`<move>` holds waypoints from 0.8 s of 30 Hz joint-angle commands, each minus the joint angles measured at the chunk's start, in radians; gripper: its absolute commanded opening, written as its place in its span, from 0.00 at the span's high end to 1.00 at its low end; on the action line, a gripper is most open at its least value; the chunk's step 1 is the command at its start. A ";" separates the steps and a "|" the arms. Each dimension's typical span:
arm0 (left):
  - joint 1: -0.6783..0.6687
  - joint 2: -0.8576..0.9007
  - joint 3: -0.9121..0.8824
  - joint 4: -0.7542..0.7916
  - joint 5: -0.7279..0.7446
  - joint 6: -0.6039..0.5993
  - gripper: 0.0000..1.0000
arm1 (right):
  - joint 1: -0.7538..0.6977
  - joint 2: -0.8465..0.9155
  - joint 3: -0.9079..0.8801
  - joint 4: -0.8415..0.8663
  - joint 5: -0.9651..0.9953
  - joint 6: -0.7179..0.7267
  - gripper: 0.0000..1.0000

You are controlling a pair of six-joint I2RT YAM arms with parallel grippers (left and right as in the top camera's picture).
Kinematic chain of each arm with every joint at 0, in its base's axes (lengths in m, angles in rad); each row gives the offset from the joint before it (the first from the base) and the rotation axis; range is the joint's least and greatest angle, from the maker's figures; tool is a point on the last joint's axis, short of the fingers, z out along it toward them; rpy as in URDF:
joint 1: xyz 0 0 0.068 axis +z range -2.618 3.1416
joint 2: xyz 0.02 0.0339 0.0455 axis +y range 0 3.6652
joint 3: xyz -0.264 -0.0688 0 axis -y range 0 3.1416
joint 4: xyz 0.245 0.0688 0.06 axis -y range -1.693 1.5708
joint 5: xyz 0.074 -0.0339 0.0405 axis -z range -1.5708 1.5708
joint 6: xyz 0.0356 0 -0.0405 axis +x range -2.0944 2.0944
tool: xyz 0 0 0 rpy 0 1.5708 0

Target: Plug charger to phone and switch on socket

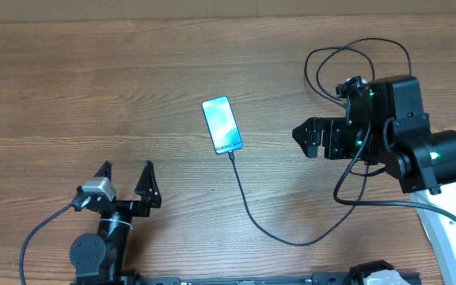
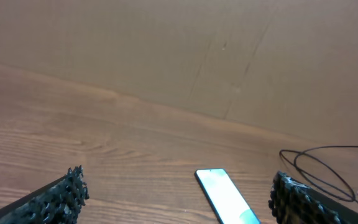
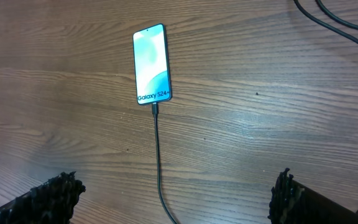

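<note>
Charger (image 3: pixel 157 155) looks seated in the phone (image 3: pixel 151 62) ahead of my wide-open, empty right gripper (image 1: pixel 303 137), but its slack loops under that arm, so hunting the hidden socket could yank it out.

A robotics laboratory bench is indicated. Two black robot arms are fitted at one wood-grain table (image 1: pixel 93 95): the left arm (image 1: pixel 101 237) at the near edge, the right arm (image 1: pixel 402 142) towards the right side. A green indicator light (image 1: pixel 434 156) is lit on the right arm. Loose black cable loops (image 1: pixel 355 59) are laid on the tabletop just beside that arm. In the left wrist view the table is backed by a plain brown board (image 2: pixel 166 50). A phone (image 3: pixel 151 64), its screen marked "Galaxy S24+", is laid flat on the tabletop between the arms.
</note>
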 commanded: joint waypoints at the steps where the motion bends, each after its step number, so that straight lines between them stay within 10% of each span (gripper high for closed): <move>1: 0.017 -0.040 -0.054 0.005 0.001 -0.040 0.00 | 0.006 0.002 0.013 0.005 0.003 -0.004 0.00; 24: 0.023 -0.039 -0.098 0.010 0.001 0.035 0.00 | 0.006 0.002 0.013 0.005 0.002 -0.004 0.00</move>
